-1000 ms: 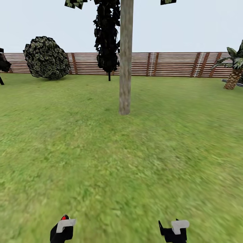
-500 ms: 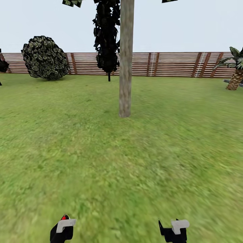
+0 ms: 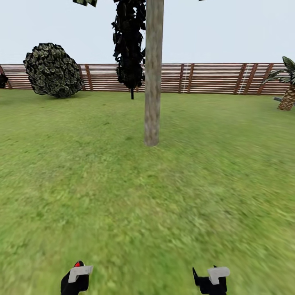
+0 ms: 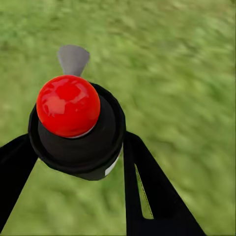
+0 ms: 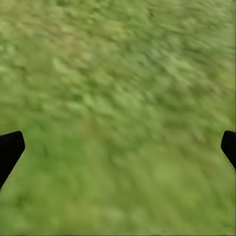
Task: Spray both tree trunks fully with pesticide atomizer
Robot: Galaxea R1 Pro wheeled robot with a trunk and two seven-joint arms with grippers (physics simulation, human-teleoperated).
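Note:
One of the trees stands straight ahead on the lawn, its thick mottled grey-tan trunk rising out of the head view. At the bottom of that view my left gripper is shut on the pesticide atomizer, whose red top peeks out. In the left wrist view the atomizer is a black bottle with a red ball cap and a grey nozzle, clamped between the black fingers. My right gripper hangs low at the right, its fingers spread wide over bare grass. No mist is visible.
A brown slatted fence closes the lawn at the back. In front of it are a round dark-green bush at the left, a thin near-black tree behind the trunk, and a palm at the far right. Open grass lies between me and the trunk.
The whole view has shifted: the trunk's base sits lower and nearer, and the bush and palm have slid outward, so the camera has moved forward. Both grippers hold their poses.

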